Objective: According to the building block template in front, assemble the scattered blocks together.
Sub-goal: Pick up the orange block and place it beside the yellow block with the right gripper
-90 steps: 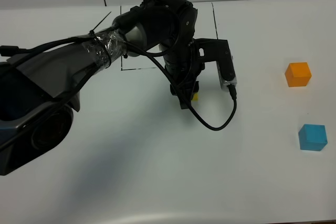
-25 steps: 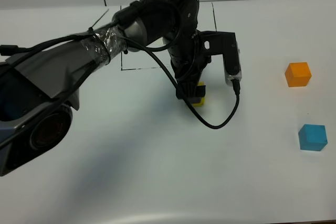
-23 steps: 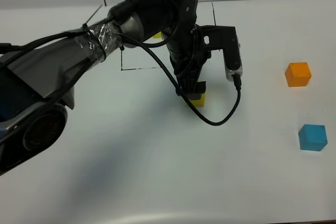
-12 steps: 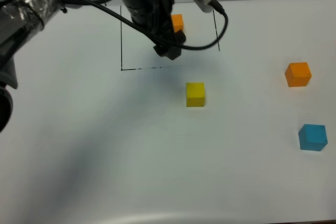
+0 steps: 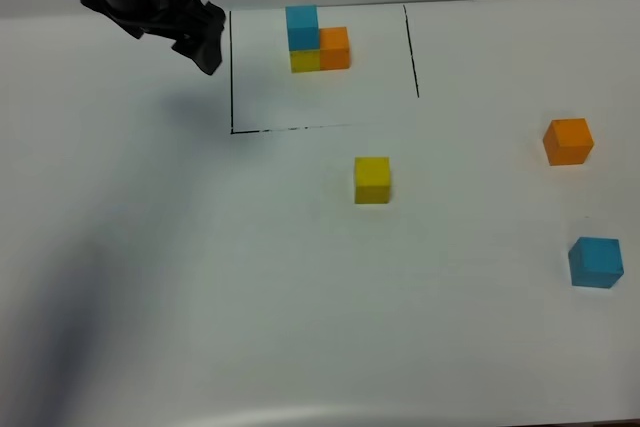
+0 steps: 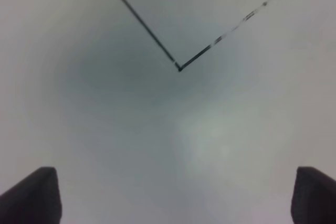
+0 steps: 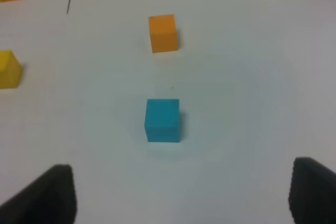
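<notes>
As they sit apart, cubes point(image 5: 372, 180) matte, plain

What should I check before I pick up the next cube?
1. The building block template unobstructed inside the marked outline: ok.
2. The yellow cube alone, nothing touching it: ok.
3. The orange cube and the light blue cube apart from each other, both free: ok.
4. The left pincer open, empty: ok.
5. The right pincer open, light blue cube ahead of it: ok.
6. Cubes joined as in the template: not ok, none joined yet.
</notes>
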You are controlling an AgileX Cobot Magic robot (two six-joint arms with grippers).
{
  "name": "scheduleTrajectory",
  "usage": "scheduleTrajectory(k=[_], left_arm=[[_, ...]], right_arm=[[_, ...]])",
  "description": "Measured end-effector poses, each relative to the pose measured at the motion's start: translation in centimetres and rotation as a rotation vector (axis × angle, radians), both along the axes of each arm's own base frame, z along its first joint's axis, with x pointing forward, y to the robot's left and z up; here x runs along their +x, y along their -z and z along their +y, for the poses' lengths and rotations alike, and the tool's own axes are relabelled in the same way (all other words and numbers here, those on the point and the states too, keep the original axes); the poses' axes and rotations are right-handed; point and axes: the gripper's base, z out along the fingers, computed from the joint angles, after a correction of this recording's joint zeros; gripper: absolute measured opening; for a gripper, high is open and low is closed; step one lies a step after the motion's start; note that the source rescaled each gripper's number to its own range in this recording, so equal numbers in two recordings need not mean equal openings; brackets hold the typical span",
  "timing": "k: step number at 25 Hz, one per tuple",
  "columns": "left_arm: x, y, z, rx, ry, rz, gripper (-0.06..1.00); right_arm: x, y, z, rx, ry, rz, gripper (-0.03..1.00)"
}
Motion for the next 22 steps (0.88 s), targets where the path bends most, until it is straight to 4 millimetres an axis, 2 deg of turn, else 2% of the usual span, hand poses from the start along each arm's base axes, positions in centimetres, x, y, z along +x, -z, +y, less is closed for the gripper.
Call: scheduleTrajectory(k=[5, 10, 15, 18, 22], left_arm=[[-2.4, -1.2, 3.6, -0.016, -0.099, -0.041, 0.84], [-6.5, -3.9, 5.9, -0.011, -0.169, -0.133, 0.84], [-11.8, -7.6, 7.0, -0.044, -0.232, -0.29, 0.84], [-15.0, -8.9, 7.6, -0.08, -0.275, -0.341, 0.84], [-18.8, -8.8, 8.1, -0.117, -0.328, -0.351, 0.84]], right_arm=[[0.0, 0.0, 0.0, 0.001, -0.001, 0.0, 0.66], [0.0, 0.0, 0.0, 0.001, -0.001, 0.0, 0.66], [0.0, 0.0, 0.0, 0.001, -0.001, 0.0, 0.66], [0.0, 0.0, 0.0, 0.001, -0.001, 0.0, 0.66], [0.0, 0.0, 0.0, 0.001, -0.001, 0.0, 0.66]])
